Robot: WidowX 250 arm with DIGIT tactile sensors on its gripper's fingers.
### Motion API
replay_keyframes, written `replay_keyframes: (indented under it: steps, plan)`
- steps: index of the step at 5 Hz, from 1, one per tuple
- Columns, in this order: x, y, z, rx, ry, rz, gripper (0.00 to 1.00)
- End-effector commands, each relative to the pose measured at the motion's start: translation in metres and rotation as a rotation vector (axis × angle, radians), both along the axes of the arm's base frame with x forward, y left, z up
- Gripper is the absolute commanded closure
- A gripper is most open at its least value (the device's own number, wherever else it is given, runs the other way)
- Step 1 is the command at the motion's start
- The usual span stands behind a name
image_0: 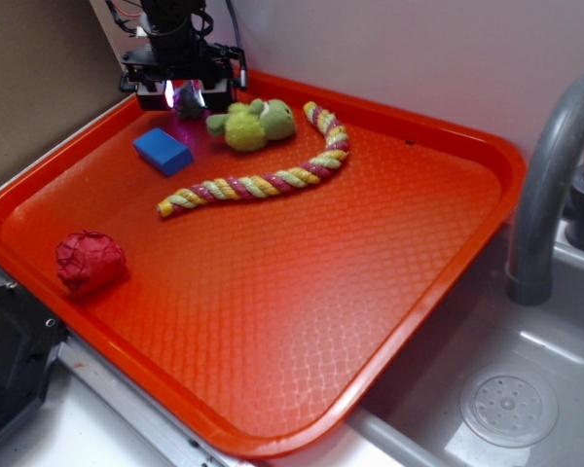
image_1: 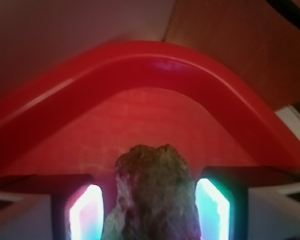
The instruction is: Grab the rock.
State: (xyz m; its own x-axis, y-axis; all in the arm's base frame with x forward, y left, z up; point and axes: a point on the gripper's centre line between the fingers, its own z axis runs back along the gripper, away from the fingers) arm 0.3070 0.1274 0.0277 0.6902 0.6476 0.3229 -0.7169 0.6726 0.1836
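Orange-red plastic fills most of the exterior view: a textured tray point(image_0: 302, 292) with a raised rim, sitting beside a grey sink point(image_0: 506, 389) and its curved grey faucet point(image_0: 550, 185). At the tray's far left corner the black tool point(image_0: 187, 95) hangs low, its two lit pads glowing pink-white on either side of the rock point(image_0: 189, 100), a small dark grey-brown lump seen between them.

The wrist view shows this close up. The rock point(image_1: 152, 195) rises in the middle of the frame, rough and lumpy, brown-grey with a greenish cast, and the glowing fingers point(image_1: 85, 212) stand right against its left and right flanks. The tool is pinching the rock, with no gap visible on either side. Beyond it curves the tray's rounded corner rim point(image_1: 155, 62). Whether the rock rests on the tray floor or is just clear of it cannot be told.

Just beside the tool, toward the right, lies a fuzzy green plush toy point(image_0: 253, 124). A blue block point(image_0: 163, 151) sits near the tool on its near side, apart from it. A striped rope toy point(image_0: 263, 170) in yellow, pink and green bends across the tray's far half. A wrinkly red ball point(image_0: 90, 261) lies well apart, by the left rim
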Motion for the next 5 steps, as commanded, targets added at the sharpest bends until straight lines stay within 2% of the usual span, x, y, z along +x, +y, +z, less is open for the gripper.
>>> replay_keyframes:
  steps: [1,2,3,4,5]
  plan:
    - [-0.018,-0.037,0.117,-0.068,-0.017,-0.188,1.0]
    - [-0.045,-0.073,0.166,-0.195,-0.069,-0.399,1.0]
    - [-0.083,-0.111,0.209,-0.313,-0.086,-0.584,1.0]
    - [-0.096,-0.118,0.235,-0.391,-0.086,-0.664,1.0]
    - [-0.084,-0.116,0.231,-0.396,-0.014,-0.744,1.0]
